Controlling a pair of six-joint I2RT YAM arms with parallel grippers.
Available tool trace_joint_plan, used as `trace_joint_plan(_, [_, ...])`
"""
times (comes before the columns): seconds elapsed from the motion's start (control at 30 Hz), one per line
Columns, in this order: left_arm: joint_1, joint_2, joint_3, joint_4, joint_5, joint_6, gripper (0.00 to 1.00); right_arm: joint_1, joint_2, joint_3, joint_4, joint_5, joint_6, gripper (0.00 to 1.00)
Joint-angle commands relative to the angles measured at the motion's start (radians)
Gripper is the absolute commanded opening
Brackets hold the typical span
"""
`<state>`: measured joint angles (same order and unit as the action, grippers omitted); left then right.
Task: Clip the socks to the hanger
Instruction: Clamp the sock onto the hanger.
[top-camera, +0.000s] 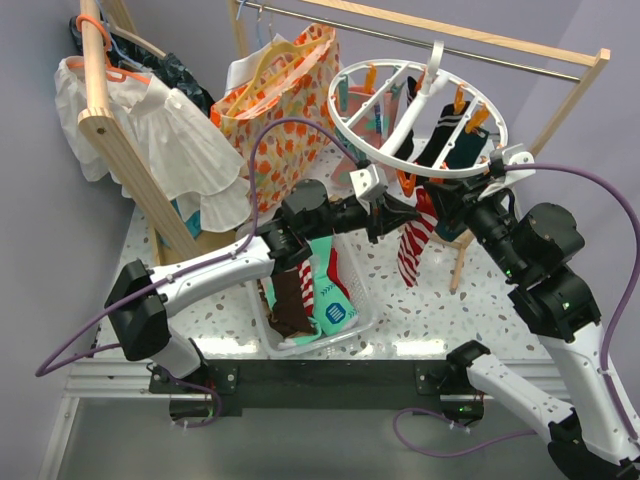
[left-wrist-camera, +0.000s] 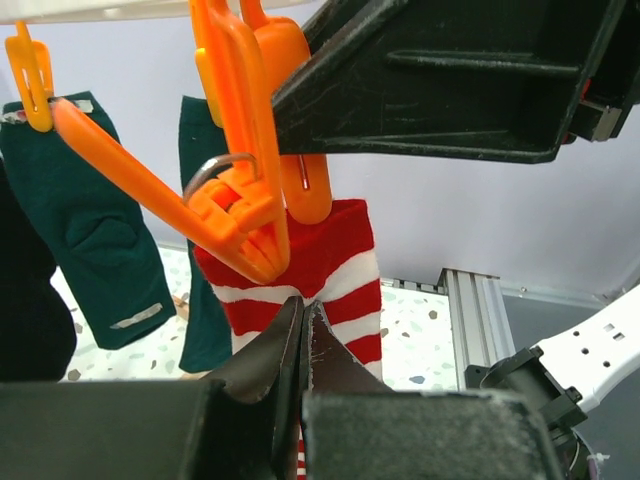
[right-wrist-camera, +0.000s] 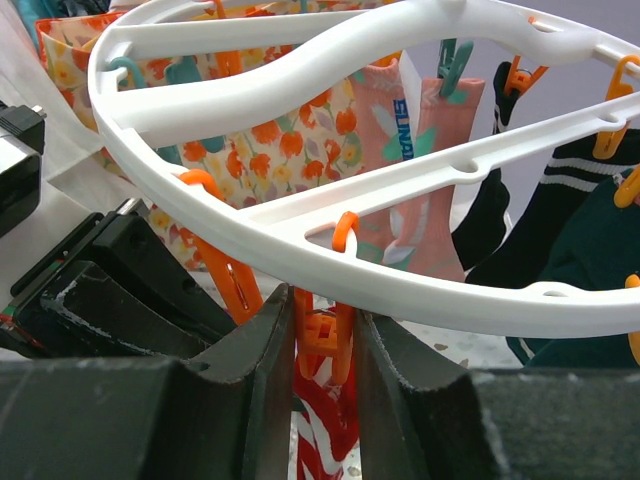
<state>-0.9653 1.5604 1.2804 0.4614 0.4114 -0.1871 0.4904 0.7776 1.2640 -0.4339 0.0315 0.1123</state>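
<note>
Table (top-camera: 430, 310) with a speckled top, wooden rail (top-camera: 480, 35) behind it. Hanger (right-wrist-camera: 450, 292) hangs off a metal rod, dark socks (top-camera: 455, 140) clipped on the far side. The red-and-white striped sock (left-wrist-camera: 345, 290) dangles under the near rim. The left tool (left-wrist-camera: 305, 322) is pinched fully closed on it, just below an orange clip (left-wrist-camera: 250, 215). The right tool (right-wrist-camera: 322, 352) is narrow, one finger on each side of that clip, squeezing it.

From overhead both tools just look bunched up under the ring. The left wrist view shows the sock's cuff right behind the clip's mouth. The right wrist view shows the clip hooked to the rim.
</note>
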Motion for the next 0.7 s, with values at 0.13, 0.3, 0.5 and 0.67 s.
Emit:
trace_joint_plan(0.13, [-0.001,-0.003,0.069,0.011,-0.039,0.015,0.0,0.005,-0.001,0.02,-0.02,-0.07,0.003,0.09])
trace_joint_plan(0.3, [0.002,0.009,0.092,-0.007,-0.048,0.008,0.0,0.007,-0.003,0.014,-0.019,-0.071,0.006,0.09])
trace_joint_plan(0.5, [0.002,0.009,0.094,-0.013,-0.049,0.008,0.0,0.007,-0.005,0.015,-0.014,-0.068,0.007,0.09])
trace_joint_plan(0.67, [0.002,0.01,0.05,0.005,-0.04,-0.003,0.0,0.007,-0.001,0.021,-0.016,-0.062,0.004,0.09])
